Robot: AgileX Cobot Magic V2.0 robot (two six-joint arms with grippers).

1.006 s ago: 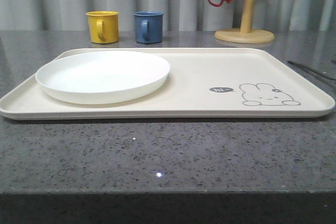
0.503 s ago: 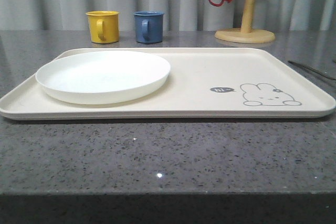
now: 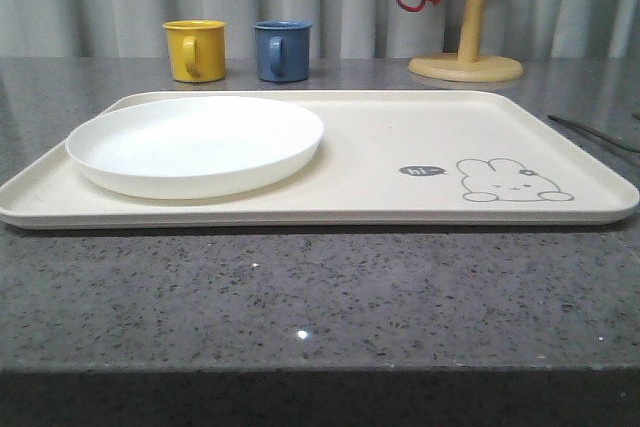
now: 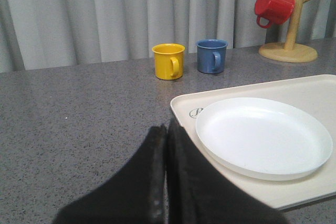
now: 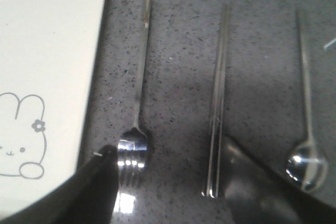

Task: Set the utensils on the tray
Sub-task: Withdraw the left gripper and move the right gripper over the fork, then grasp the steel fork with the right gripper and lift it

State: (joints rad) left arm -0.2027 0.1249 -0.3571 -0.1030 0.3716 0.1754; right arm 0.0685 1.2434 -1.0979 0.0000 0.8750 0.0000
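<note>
1. Right gripper (image 5: 168, 182) hangs over the worktop (image 5: 252, 51), fingers spread wide on either side of the fork (image 5: 137, 103) and chopsticks (image 5: 216, 108).
2. Spoon (image 5: 306, 124) lies just beyond the chopsticks.
3. All three sit on the worktop beside the tray (image 5: 47, 51).
4. Left gripper (image 4: 166, 171) is pressed together, near the tray's corner and the plate (image 4: 262, 135).

Round white plate (image 3: 195, 145) hogs the left half of the cream rectangular rabbit tray (image 3: 420, 127); the right half is bare. Yellow mug (image 3: 195, 50), blue mug (image 3: 281, 50) and wooden mug tree (image 3: 467, 47) line the grey speckled desk's (image 3: 300, 297) far edge. Front edge is wide open.
</note>
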